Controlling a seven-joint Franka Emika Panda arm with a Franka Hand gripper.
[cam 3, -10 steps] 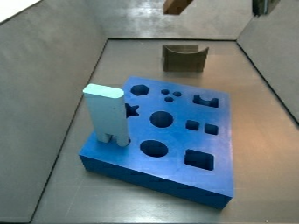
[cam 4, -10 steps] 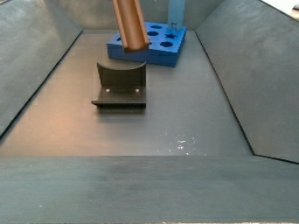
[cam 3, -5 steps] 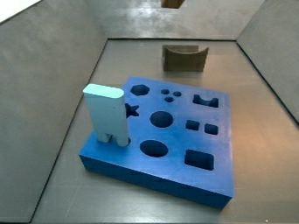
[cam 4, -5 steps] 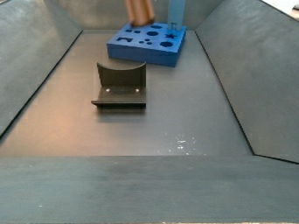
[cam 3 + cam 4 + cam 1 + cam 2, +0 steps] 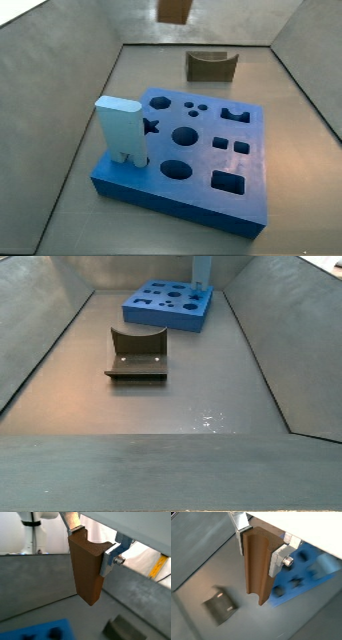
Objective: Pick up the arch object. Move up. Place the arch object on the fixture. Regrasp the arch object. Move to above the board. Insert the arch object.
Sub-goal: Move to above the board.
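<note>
While our gripper hangs high above the floor, we see it clamping the orange-brown arch object upright; the fixture sits below.

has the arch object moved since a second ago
Yes. In a side view the arch object, held in the gripper, has shifted left relative to the fixture.

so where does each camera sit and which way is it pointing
Wrist view: on the arm, looking down past the gripper shut on the arch object to the floor, the fixture and a corner of the board.
Wrist view: same mount, other side; gripper, arch object, fixture, board.
Side view: high, at the board end, facing the fixture; only the arch object's tip shows.
Side view: low, at the opposite end, past the fixture to the board; no robot.
Shared: all four show board and fixture.
</note>
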